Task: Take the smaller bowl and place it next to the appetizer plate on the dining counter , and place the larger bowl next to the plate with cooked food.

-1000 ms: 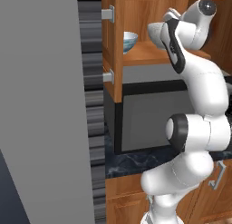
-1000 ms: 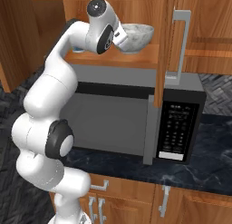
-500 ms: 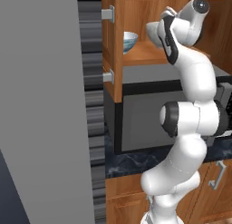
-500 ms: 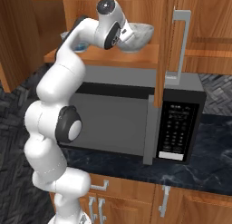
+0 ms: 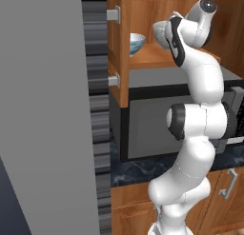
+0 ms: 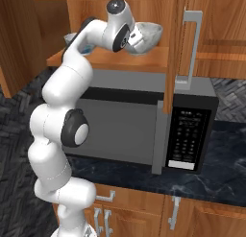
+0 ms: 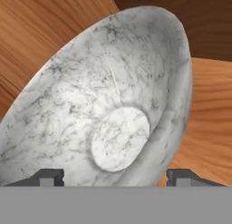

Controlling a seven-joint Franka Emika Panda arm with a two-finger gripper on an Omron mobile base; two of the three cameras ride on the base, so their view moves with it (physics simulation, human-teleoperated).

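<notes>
arm has swung its elbow upright since a second ago, and the hand has pushed closer to the larger bowl (image 7: 113,114) on the open cabinet shelf (image 6: 120,61) above the microwave (image 6: 144,123); base views themselves unchanged, so no drive; gripper (image 7: 113,180) now sits right at the bowl, one tip on each side of the near rim in the hand view, bowl tilted across that view because the hand is rolled; jaws stand wide and look to be coming in, but cannot tell whether they have bitten the rim yet, though the hand is touching the bowl; smaller bowl (image 5: 136,44) sits on the same shelf further left, well apart from the hand, untouched; dining counter and both plates not visible from here; step in hand, as i judge it: grasping the marbled bowl first, task barely started, neither bowl delivered; next move calls for closing firmly on the rim wall, lifting clear of the shelf and cabinet door (image 6: 180,49), then driving to the island; risk: glossy curved wall could slip from a thin pinch.
</notes>
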